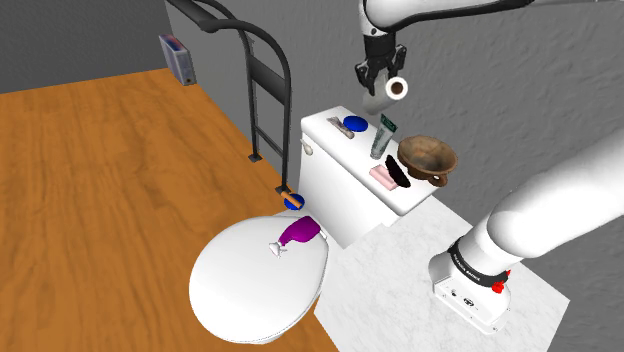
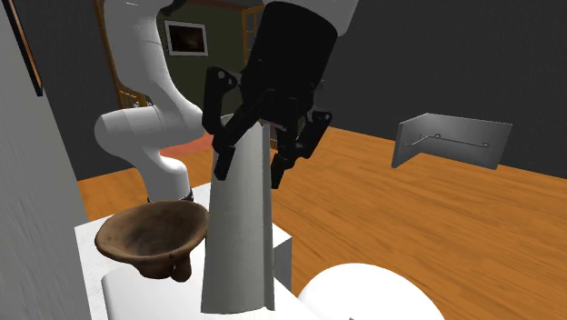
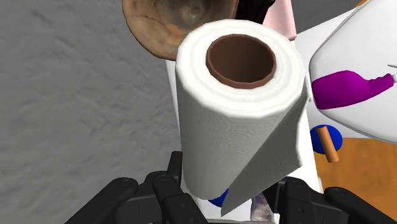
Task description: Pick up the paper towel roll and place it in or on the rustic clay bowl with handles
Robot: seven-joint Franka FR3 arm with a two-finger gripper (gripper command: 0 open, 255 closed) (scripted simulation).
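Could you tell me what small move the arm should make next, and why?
Probably carry the paper towel roll sideways, at this height, toward the clay bowl. The gripper clasps the roll in the air above the toilet tank, and the bowl sits to the shoulder view's lower right, not beneath it.

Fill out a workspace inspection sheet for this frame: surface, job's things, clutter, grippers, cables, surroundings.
Surface: white toilet tank lid, carrying several small items.
Job's things: white paper towel roll held in the air above the tank; brown clay bowl with handles upright on the tank lid, empty.
Clutter: blue disc, upright tube and pink block on the tank lid; purple spray bottle lying on the round white toilet lid.
Grippers: black two-finger gripper shut on the roll.
Cables: nothing seen.
Surroundings: wooden floor, grey wall, black grab rail.
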